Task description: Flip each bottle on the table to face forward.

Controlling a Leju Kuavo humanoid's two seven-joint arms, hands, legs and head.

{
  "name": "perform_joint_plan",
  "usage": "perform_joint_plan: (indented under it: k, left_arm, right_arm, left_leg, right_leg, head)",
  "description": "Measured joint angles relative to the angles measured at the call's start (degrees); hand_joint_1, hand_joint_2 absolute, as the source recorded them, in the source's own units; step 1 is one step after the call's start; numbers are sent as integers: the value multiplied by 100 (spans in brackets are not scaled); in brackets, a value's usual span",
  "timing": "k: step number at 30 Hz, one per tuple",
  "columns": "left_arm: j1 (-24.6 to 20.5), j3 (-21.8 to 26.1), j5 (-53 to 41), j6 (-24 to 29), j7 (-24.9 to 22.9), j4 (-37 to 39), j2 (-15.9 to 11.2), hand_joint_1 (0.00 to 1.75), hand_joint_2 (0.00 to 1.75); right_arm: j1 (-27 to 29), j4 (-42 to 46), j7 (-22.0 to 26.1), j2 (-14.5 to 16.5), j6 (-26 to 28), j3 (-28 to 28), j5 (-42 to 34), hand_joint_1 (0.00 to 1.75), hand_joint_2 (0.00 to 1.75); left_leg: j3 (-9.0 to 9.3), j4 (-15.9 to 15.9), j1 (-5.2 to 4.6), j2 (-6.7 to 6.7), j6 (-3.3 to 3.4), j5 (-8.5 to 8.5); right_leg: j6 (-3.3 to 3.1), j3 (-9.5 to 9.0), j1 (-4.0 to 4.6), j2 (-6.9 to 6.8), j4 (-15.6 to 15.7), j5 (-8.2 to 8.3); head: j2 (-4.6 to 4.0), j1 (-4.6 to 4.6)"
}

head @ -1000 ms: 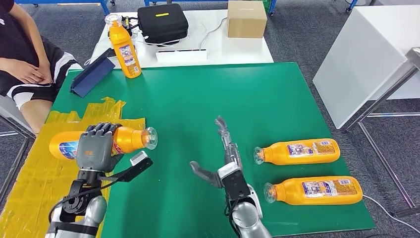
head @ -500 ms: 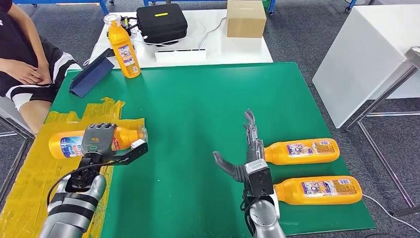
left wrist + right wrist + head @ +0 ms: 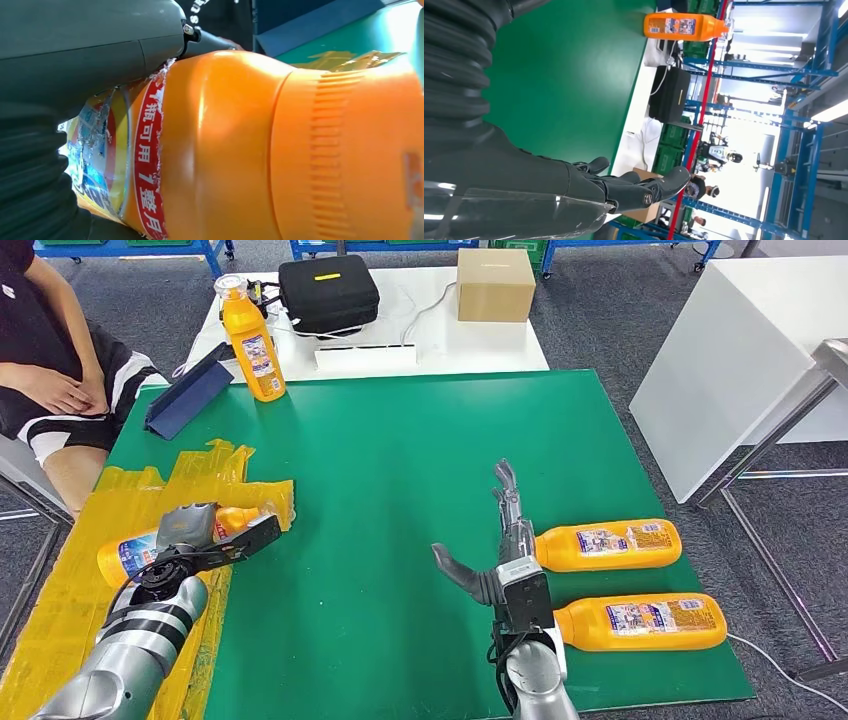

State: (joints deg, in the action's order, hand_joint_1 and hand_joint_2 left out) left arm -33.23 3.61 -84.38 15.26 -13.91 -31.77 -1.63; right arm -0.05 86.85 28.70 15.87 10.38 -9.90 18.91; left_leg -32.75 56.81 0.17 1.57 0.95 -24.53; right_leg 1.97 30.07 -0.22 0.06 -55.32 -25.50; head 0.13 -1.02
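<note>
Rolling bottle w/ left robot hand; right still.

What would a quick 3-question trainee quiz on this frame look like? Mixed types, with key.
1. True or false: the left hand grips a lying bottle on the yellow sheet.
2. How many bottles lie on the green mat beside the right hand?
3. The upright bottle stands: A) at the mat's far left corner B) on the cardboard box C) in the right hand.

Key: 1 true; 2 two; 3 A.
</note>
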Motion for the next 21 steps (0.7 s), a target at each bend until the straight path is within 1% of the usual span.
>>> perform_joint_plan:
  k: [3,7,13,16,18,21]
  left_arm:
    - [-8,136,-5,261,19,105,3,0,175]
    - [45,303,62,579,277,123,12,0,175]
    - [113,435,153,730,489,75,29,0,175]
    - [224,470,300,951,732,-59,77,0,175]
    - [379,477,591,1205,1130,-291,137,0,175]
    - [814,449,1546,1511,2149,-969,271,0,175]
  right_arm:
    - [0,-4,-44,0,20,0,27,0,175]
    - [1,-28,-66,0,40,0,34,0,175]
    - [2,-61,-73,0,48,0,35,0,175]
    - [6,-64,-88,0,64,2,43,0,175]
    - [18,-65,-99,-1,89,6,63,0,175]
    - [52,-74,-82,-8,142,10,108,0,175]
  left_leg:
    - [10,0,2,-4,-6,5]
    - [10,0,7,-2,-12,10]
    - [8,0,7,-2,-12,10]
    - [3,1,7,-4,-12,10]
    - [-4,2,6,-4,-11,10]
    - [-21,4,6,-3,-10,11]
  right_leg:
    - [-1,-8,3,1,-1,1]
    - [-1,-8,6,0,-2,1]
    - [-1,-7,7,0,-2,1]
    - [-1,0,6,0,-2,1]
    - [-1,8,6,1,-2,1]
    - [0,23,5,1,-2,1]
  head:
    - [0,1]
    - [0,1]
    - [0,1]
    - [0,1]
    - [0,1]
    - [0,1]
